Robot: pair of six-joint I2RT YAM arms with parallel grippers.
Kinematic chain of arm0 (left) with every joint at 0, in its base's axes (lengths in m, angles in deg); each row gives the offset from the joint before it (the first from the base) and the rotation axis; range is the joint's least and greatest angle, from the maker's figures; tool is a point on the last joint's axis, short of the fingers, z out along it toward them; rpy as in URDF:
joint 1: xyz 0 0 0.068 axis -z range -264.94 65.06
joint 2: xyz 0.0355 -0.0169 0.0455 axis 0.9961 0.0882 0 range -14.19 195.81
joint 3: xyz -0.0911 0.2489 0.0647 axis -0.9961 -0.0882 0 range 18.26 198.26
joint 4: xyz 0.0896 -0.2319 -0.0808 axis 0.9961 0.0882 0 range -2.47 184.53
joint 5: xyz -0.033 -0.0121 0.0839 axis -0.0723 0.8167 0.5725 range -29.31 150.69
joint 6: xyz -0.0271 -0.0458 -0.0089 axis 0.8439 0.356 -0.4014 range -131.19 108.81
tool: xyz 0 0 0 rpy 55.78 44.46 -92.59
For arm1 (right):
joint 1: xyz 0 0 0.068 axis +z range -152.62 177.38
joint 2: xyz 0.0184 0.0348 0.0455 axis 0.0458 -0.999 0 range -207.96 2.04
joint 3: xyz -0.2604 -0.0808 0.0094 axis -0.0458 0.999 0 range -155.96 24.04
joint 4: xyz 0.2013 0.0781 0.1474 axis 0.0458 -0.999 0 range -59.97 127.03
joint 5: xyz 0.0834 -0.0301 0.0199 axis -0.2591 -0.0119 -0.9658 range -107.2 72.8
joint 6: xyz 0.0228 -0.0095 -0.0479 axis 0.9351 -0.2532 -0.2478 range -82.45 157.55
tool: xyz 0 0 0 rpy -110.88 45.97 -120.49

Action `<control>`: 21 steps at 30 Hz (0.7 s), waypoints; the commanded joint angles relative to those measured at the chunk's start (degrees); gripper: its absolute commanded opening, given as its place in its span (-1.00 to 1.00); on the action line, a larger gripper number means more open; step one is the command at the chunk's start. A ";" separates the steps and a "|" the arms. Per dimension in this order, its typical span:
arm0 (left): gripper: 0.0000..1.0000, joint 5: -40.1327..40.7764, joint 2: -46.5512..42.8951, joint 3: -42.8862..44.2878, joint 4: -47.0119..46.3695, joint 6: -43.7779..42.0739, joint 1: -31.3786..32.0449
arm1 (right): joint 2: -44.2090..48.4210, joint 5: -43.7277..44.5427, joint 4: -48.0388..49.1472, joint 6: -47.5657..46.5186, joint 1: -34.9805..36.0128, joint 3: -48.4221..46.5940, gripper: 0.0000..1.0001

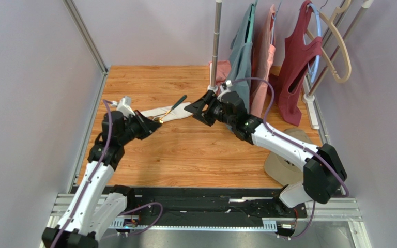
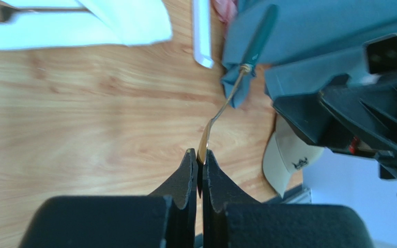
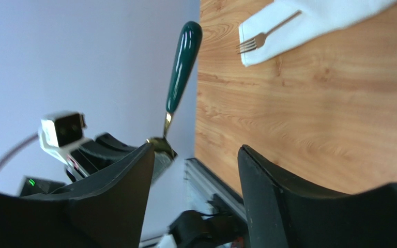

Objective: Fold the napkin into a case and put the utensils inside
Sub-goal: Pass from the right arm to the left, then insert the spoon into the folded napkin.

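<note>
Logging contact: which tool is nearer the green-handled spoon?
Left. The left tool is shut on the spoon at its gold head; the right tool stands open beside the handle, apart from it.

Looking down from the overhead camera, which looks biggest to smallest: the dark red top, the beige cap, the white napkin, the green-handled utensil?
1. dark red top
2. beige cap, partly hidden
3. white napkin, also partly covered and close to the cap in size, so that pair is unsure
4. green-handled utensil

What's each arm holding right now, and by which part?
Left gripper pinches the spoon by its gold head, green handle free. Right gripper is open, holding nothing.
</note>
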 commanded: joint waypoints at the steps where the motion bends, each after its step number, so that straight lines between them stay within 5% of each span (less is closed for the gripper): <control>1: -1.00 -21.15 10.54 8.49 9.51 -16.06 -15.05 | -5.61 -3.20 -13.84 -29.93 0.06 -12.77 0.37; 5: -1.00 -24.80 20.59 15.43 19.48 -25.94 -23.50 | -10.02 -3.01 -16.86 -44.89 0.06 -16.92 0.31; 9: -1.00 -26.20 27.71 18.60 21.68 -30.16 -29.48 | -17.66 -2.15 -18.88 -52.15 -0.03 -23.68 -0.09; 12: -1.00 -22.53 35.80 26.07 29.14 -36.06 -30.28 | -23.90 -4.76 -19.58 -54.43 -0.03 -29.66 -0.58; 15: -1.00 -25.58 39.67 29.24 28.11 -37.82 -31.68 | -29.44 -6.62 -19.41 -55.05 0.06 -34.31 -0.82; 18: -1.00 -23.06 46.09 34.69 31.35 -40.80 -32.56 | -33.83 -6.62 -20.98 -57.06 0.67 -38.79 -0.94; 21: -1.00 -26.02 49.96 36.11 29.70 -40.03 -34.75 | -34.72 -1.04 -23.00 -59.44 2.34 -39.69 -0.85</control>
